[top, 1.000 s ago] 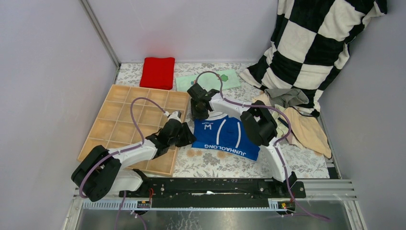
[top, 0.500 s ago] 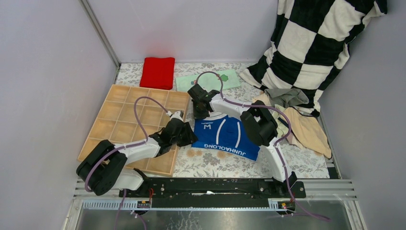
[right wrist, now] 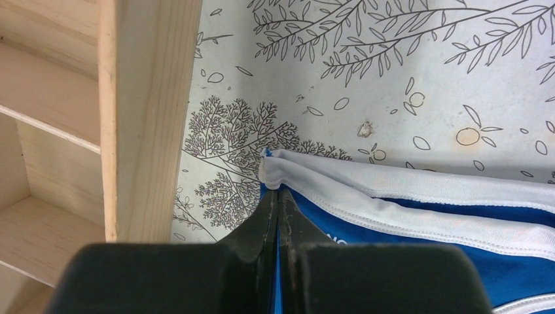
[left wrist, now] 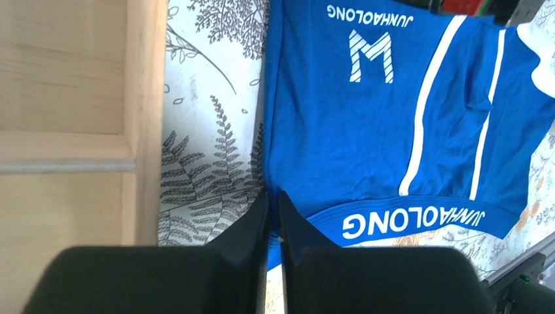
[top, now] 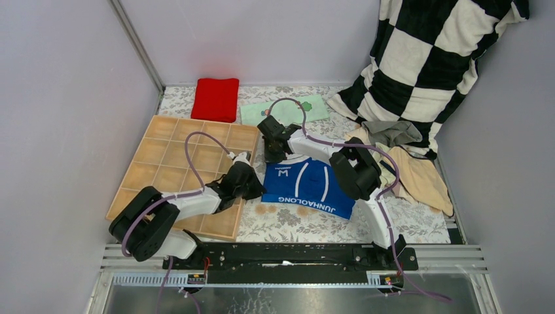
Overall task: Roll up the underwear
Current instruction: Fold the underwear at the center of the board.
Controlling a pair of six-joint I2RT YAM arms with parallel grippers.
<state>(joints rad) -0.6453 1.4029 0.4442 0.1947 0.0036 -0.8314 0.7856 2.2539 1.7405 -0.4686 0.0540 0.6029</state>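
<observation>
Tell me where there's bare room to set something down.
Bare floral tablecloth between the blue striped briefs and the black rail, stretching right past the tan garment. The wooden grid tray's visible compartments are empty. Crowded: back right, clothes heaped below the checkered blanket.

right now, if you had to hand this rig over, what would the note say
Left gripper: shut on the near left corner of the blue brief, at the waistband.
Right gripper: shut on its far left corner, at the white trim.
The blue brief lies flat and unrolled on the table, just right of the tray.
Other briefs sit in a heap at the right; neither arm touches them.
Done: one brief spread out and pinched at two corners.
Left: roll it, then the rest. No brief shows in the tray.
</observation>
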